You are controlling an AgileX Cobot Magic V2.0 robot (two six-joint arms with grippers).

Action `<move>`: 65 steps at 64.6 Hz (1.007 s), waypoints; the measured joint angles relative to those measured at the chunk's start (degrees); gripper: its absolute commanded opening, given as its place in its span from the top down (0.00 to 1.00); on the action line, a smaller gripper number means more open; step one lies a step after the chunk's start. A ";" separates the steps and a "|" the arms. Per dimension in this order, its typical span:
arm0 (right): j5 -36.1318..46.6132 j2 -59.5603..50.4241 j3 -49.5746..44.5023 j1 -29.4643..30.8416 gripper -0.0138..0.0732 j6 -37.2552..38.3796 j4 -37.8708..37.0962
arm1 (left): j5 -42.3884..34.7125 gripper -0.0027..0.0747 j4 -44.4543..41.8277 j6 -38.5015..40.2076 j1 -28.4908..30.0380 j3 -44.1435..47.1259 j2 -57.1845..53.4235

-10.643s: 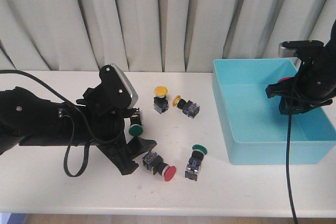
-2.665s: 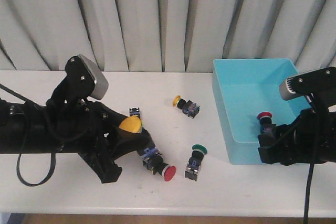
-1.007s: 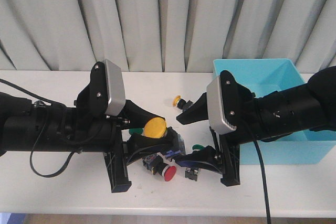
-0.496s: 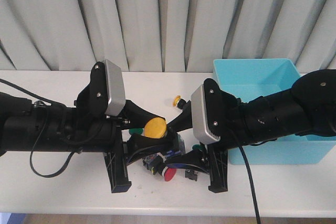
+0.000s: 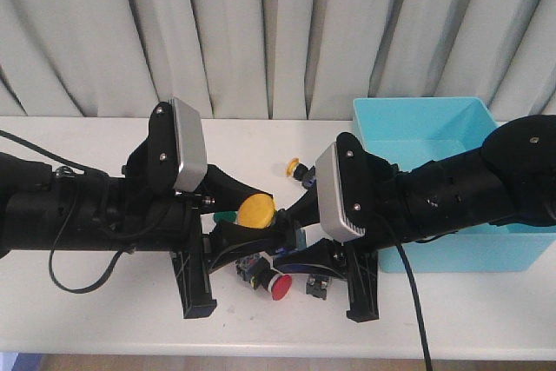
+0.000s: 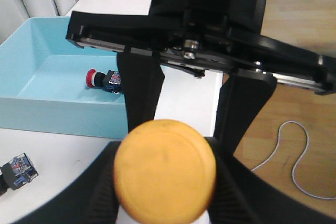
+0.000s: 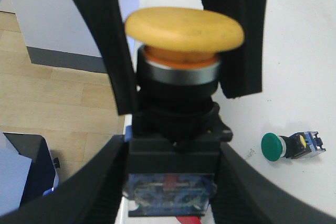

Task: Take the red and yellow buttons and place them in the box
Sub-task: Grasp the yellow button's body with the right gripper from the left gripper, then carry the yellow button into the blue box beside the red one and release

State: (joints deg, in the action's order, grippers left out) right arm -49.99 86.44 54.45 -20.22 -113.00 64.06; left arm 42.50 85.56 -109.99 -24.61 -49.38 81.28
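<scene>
Now, step: a hand-over in the air, as I judge it, with the yellow button [image 5: 258, 210] going from the left arm to the right arm, which is the one beside the box [image 5: 486, 249].
Left tool [image 5: 248, 228]: closed on the yellow button just under its cap; it has the part off the desk [image 5: 87, 301].
Right tool [image 7: 170, 192]: its fingers flank the button's black-and-blue block on both sides and are pinching it.
Where the button is: above the middle of the desk, between the two tools, well apart from the box.
Long axis: from cap to block, on a slant in the front view.
Which way it points: cap up and towards the left arm, block down towards the right tool (in the right wrist view the cap faces away from that wrist).
Next move calls for: keeping a firm right-hand grip on the block while the left fingers let go, then a carry over the box wall.
Risk: a slip if both release together.
Left to do: another yellow one [image 5: 298, 167] and a red button [image 5: 269, 282] lie on the desk; one red [image 6: 103, 78] is in the box.
</scene>
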 measured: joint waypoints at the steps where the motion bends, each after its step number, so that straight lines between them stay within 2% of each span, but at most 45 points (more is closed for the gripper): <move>1: 0.00 0.00 0.00 0.00 0.64 0.00 0.00 | 0.00 0.70 0.00 0.00 0.00 0.00 0.00; 8: 0.00 0.00 0.00 0.00 0.64 0.00 0.00 | 0.00 0.54 0.00 0.00 0.00 0.00 0.00; 14: 0.00 0.00 0.00 0.00 0.64 0.00 0.00 | 0.00 0.34 -0.18 -0.01 0.00 0.00 0.00; 22: 0.43 0.00 0.00 0.00 0.64 0.54 -0.02 | -0.13 0.13 -0.26 -0.01 0.00 0.00 0.00; 29: 1.27 0.00 0.00 0.00 0.63 2.13 -0.32 | -1.13 0.06 -0.28 -0.01 0.00 0.00 0.00; 39: 7.45 0.00 0.10 0.00 0.63 8.61 -5.08 | -3.41 0.06 -0.28 -0.01 0.00 0.00 0.00; 46: 14.06 0.16 1.31 0.00 0.62 22.51 -13.98 | -5.16 0.10 -0.28 0.06 0.00 0.00 0.00; 52: 17.76 0.48 4.01 0.53 0.62 39.98 -24.84 | -6.98 0.13 -0.40 0.06 0.00 0.00 0.00; 56: 18.00 1.00 6.64 2.25 0.62 54.17 -32.21 | -7.84 0.16 -0.84 0.06 0.00 0.00 0.00; 65: 13.49 3.71 13.26 8.60 0.62 77.97 -46.05 | -9.20 0.22 -1.19 0.06 0.00 0.00 0.00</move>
State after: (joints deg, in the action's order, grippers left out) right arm -36.50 90.15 67.71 -11.61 -35.02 18.01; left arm 33.31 84.37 -109.93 -24.61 -49.38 81.28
